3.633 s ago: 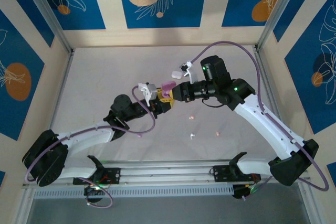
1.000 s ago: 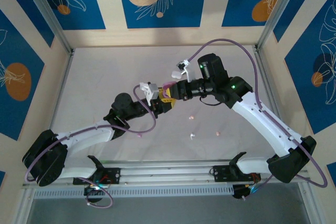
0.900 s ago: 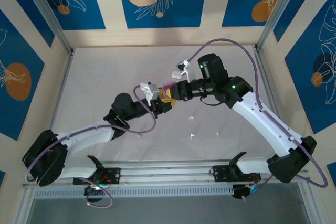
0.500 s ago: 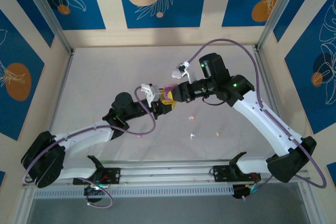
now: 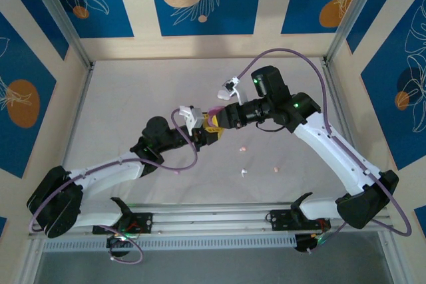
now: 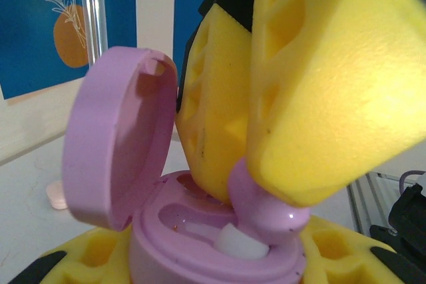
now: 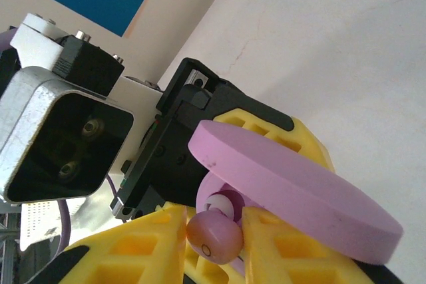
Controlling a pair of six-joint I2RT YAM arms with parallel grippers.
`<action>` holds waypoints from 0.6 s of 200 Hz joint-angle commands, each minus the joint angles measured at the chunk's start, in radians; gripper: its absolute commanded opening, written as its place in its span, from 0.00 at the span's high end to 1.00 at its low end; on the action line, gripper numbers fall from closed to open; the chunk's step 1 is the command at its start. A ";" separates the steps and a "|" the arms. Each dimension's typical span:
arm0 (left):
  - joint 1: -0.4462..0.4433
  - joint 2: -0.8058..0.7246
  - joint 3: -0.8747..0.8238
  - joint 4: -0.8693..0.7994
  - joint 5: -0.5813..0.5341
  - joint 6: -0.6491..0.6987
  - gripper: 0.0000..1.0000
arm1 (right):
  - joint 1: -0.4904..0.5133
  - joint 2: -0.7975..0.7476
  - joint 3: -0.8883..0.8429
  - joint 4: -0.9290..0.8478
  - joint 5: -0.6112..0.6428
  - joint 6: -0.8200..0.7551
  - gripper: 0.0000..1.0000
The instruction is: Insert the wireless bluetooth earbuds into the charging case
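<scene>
A pale purple charging case [image 6: 200,247] with its lid [image 6: 113,144] swung open sits between the yellow fingers of my left gripper [image 6: 213,267], which is shut on it. My right gripper [image 7: 214,237] is part open around a pale purple earbud [image 7: 214,234]. The earbud [image 6: 266,211] rests at the case's right-hand socket, its white tip down in the slot. From above, the two grippers meet over the middle of the table, at the case [image 5: 214,114]. Left gripper [image 5: 208,131] comes from the lower left, right gripper [image 5: 221,118] from the right.
Three loose earbuds lie on the white table in front of the grippers: a peach one [image 5: 243,148], a white one [image 5: 244,172] and a pink one [image 5: 273,167]. A small peach-pink item [image 6: 56,194] lies on the table behind the case. Walls ring the table.
Both grippers have barely moved, the case still in the left one and the earbud still in the right one at the socket.
</scene>
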 commanded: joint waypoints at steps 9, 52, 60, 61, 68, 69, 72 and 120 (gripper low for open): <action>-0.013 0.008 0.020 0.110 0.035 -0.038 0.67 | -0.004 -0.005 0.027 -0.013 0.034 0.020 0.67; -0.014 0.023 0.004 0.169 0.029 -0.082 0.67 | -0.014 -0.043 0.008 0.013 0.068 0.047 0.60; -0.013 0.024 0.004 0.172 0.030 -0.085 0.67 | -0.016 -0.047 0.006 0.016 0.074 0.052 0.59; -0.013 0.024 0.004 0.173 0.030 -0.085 0.67 | -0.016 -0.047 0.006 0.016 0.074 0.051 0.59; -0.013 0.025 0.005 0.174 0.030 -0.086 0.67 | -0.017 -0.050 0.005 0.015 0.079 0.053 0.59; -0.014 0.024 0.004 0.175 0.030 -0.086 0.67 | -0.017 -0.051 0.004 0.016 0.079 0.054 0.58; -0.013 0.024 0.004 0.176 0.031 -0.087 0.67 | -0.017 -0.053 0.004 0.018 0.081 0.054 0.58; -0.013 0.023 0.004 0.179 0.024 -0.085 0.67 | -0.023 -0.068 -0.001 0.026 0.093 0.070 0.57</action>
